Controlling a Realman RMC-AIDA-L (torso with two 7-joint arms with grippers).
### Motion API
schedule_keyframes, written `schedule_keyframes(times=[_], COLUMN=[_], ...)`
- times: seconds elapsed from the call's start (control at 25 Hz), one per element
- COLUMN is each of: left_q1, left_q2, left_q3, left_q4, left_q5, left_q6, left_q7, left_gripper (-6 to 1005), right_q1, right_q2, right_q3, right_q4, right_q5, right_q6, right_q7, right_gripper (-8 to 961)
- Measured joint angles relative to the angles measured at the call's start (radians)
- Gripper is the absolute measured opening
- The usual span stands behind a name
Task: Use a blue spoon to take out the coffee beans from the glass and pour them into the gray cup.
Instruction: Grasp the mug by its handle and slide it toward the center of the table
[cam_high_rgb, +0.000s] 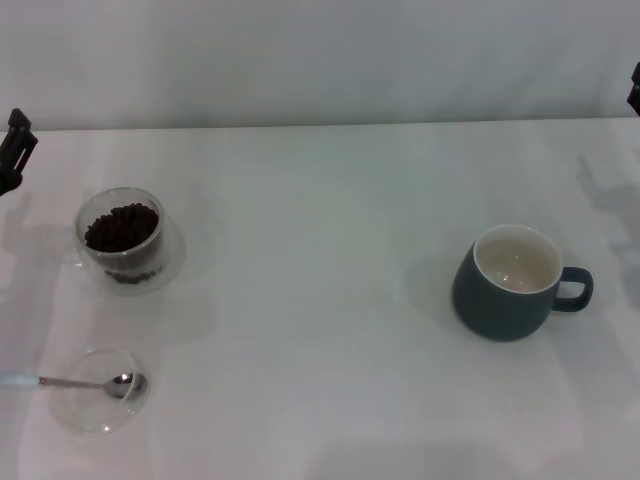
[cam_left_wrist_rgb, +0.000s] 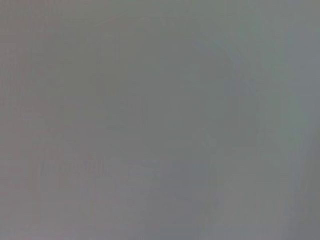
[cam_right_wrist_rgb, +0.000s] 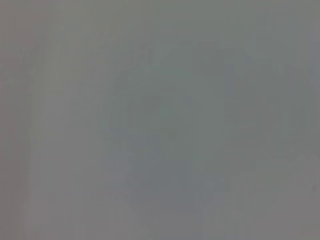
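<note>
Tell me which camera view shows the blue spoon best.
The head view: the blue spoon lies at the table's near left, its metal bowl resting in a shallow glass dish, pale handle pointing left past the rim. Both wrist views show only blank grey, no spoon.

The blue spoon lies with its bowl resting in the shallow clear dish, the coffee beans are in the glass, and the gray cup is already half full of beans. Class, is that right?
Not quite. The head view shows the gray cup empty, its cream inside bare. The rest stands: the blue spoon rests its bowl in the shallow clear dish, and the coffee beans are in the glass.
</note>
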Motion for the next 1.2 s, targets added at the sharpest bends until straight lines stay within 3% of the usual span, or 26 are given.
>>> schedule_keyframes(times=[0.32,0.64,1.2], left_q1=[0.031,0.125,0.339], left_q2=[-0.001,-0.002,0.005], left_q3=[0.008,0.009,0.012], left_q4=[-0.001,-0.01,0.002], left_q5=[0.009,0.011,0.056], left_q6=[0.055,0.243,0.477], left_q7=[-0.001,-0.039,-0.404], left_gripper=[873,872,871], right_q1=[-0.005,-0.008,-0.008], right_q2=[0.002,0.003,-0.003], right_q3=[0.003,0.004,0.007], right_q4=[0.004,0.013,0.016], right_q5=[0.0,0.0,0.007], right_q6=[0.008,0.015,0.057], right_q7=[-0.002,-0.005,-0.054], right_gripper=[868,868,869])
